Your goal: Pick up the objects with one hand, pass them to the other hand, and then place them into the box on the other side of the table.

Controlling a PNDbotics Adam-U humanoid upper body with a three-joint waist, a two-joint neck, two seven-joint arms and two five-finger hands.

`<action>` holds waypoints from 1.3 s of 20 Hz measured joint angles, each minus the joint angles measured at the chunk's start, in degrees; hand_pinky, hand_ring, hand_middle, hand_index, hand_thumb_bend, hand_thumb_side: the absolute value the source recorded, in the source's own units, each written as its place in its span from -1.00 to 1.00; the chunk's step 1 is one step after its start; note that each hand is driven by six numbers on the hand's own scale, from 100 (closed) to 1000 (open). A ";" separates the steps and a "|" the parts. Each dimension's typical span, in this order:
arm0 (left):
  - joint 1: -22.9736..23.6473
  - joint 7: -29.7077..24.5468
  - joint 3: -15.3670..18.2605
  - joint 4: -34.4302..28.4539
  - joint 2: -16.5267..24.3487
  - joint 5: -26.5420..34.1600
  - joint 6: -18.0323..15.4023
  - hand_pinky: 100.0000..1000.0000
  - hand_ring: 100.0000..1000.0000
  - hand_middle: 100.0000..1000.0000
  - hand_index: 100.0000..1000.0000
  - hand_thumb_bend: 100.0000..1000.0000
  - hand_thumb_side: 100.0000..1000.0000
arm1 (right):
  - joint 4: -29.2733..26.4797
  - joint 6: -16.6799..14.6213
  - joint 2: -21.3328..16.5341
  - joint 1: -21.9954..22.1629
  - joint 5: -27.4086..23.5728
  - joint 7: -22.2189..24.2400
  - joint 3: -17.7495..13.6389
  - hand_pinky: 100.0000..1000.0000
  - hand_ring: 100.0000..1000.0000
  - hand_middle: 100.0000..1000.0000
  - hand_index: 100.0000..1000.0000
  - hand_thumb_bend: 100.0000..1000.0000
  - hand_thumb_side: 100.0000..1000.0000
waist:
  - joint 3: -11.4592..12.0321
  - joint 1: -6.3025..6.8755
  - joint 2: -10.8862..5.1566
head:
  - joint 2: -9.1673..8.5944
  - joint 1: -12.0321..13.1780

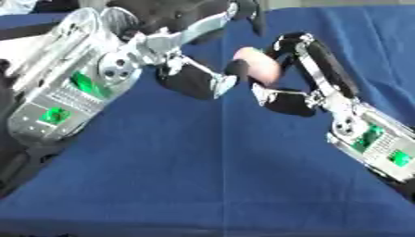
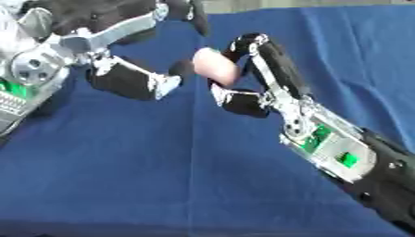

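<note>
Handover in progress | we are pinching the pink object point(image 2: 216, 66) in our right hand point(image 2: 258, 78) | left hand point(image 1: 191, 74) reaching, fingers spread | box unseen, placing remains

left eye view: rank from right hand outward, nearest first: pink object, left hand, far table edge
1. pink object: in the right hand, fingers curled round it, mid-table.
2. left hand: just left of the object, fingertip at its edge; contact unclear.
3. far table edge: top of view, beyond both hands.
</note>
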 measured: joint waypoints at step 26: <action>0.77 0.88 -0.66 5.58 -2.71 -4.12 -2.48 0.70 0.52 0.50 0.58 -0.64 -0.89 | 0.00 -2.40 0.33 -0.63 0.96 -0.54 0.68 -0.27 0.15 -0.19 -0.16 -1.00 -1.00 | -0.72 0.10 0.06 | 0.03 0.22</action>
